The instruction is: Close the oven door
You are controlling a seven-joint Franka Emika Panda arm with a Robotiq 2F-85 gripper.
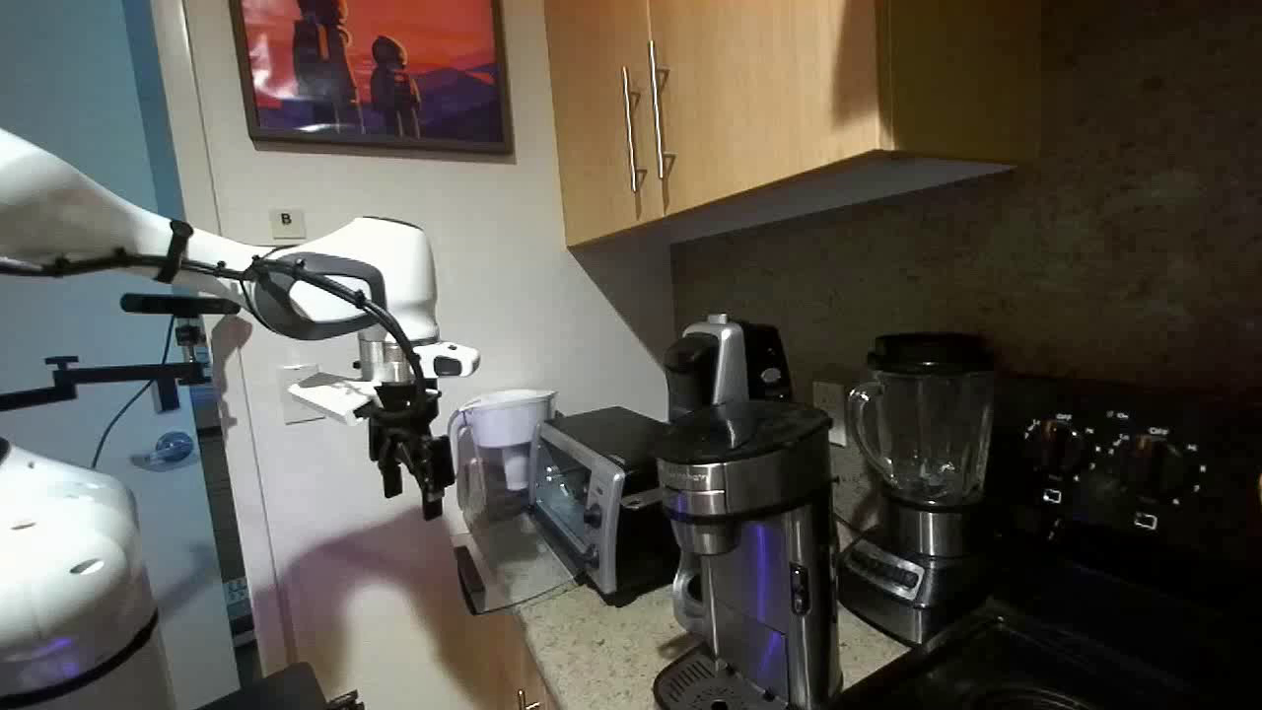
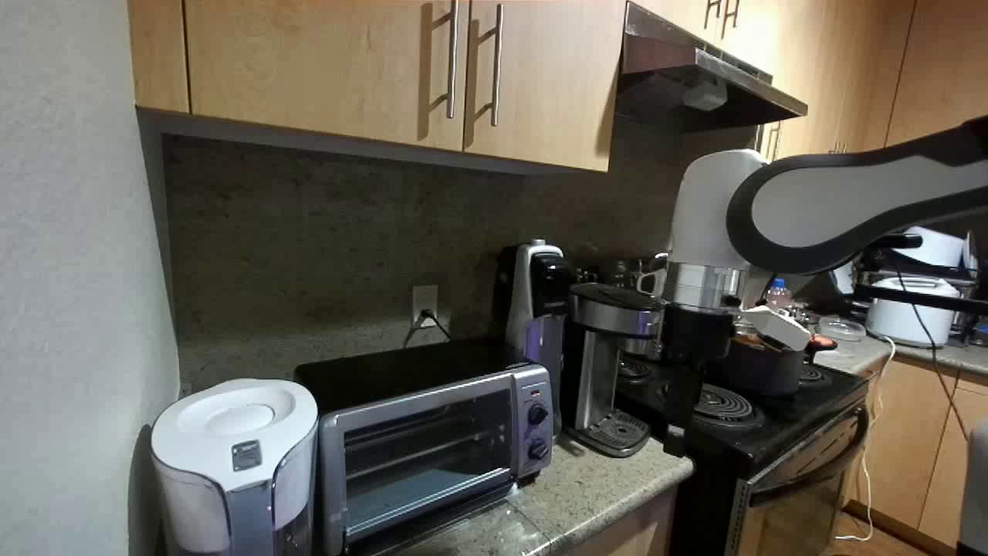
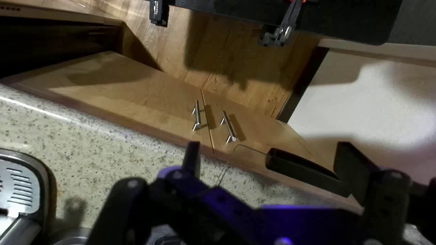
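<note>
The oven (image 1: 616,444) is a small silver box with a black top; it also shows in an exterior view (image 2: 332,440). The oven door (image 1: 527,560) is folded down, a clear glass pane projecting past the counter's front edge, with a black handle at its outer end. In the wrist view the handle (image 3: 303,172) and glass edge appear between the fingers, farther off, the handle's right end behind the right finger. My gripper (image 1: 412,488) is open, empty, pointing down, apart from the door. In an exterior view the gripper (image 2: 676,436) appears right of the oven, before the stove.
A water pitcher (image 1: 508,424) stands beside the oven's far side. A coffee maker (image 1: 759,562), a silver-black machine (image 2: 534,309) and a blender (image 1: 927,444) stand along the counter. The black stove (image 2: 741,440) adjoins it. Wooden cabinets (image 2: 309,69) hang above.
</note>
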